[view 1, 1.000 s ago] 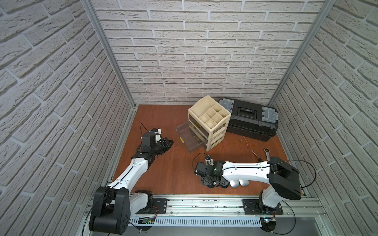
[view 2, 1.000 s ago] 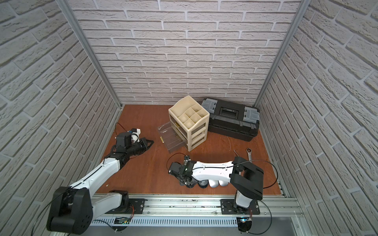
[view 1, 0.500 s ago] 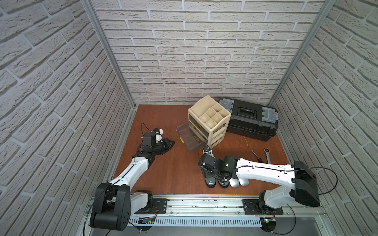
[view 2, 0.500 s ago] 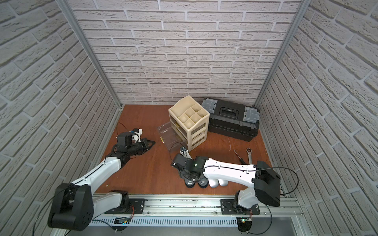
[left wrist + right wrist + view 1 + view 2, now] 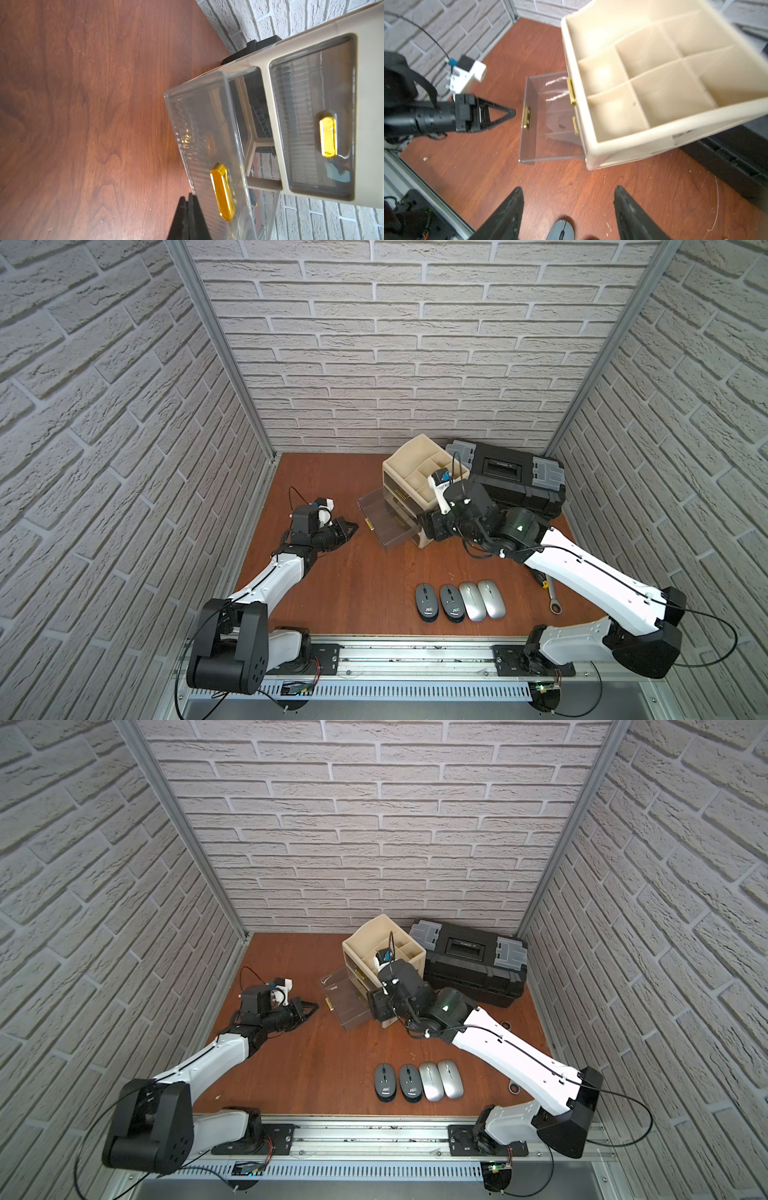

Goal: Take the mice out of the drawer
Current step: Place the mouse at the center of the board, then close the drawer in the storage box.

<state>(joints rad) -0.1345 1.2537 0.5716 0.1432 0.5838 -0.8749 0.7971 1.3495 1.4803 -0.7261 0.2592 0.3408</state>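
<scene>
Right pincer [image 5: 568, 188]: jaws wide, empty. Since a second ago it has been raised from the mice [image 5: 452, 603] and brought before the open drawer [image 5: 529, 133], which is now empty.

Left pincer [image 5: 511, 112]: closed, just beside the drawer's handle [image 5: 527, 117].

Four mice are laid side by side well clear of the drawer: two dark grey, two silver, slim ovals.

Item: left arm [image 5: 274, 576], white-shelled, is reaching forward from its base, forearm lying low and nearly level. Item: left gripper [image 5: 352, 526], jaws pressing together to a single point, is holding nothing. Item: right arm [image 5: 582, 572] is stretching forward and inward, its wrist [image 5: 473, 510] tipping downward. Item: right gripper [image 5: 568, 189], jaws standing wide apart, is gripping nothing.
</scene>
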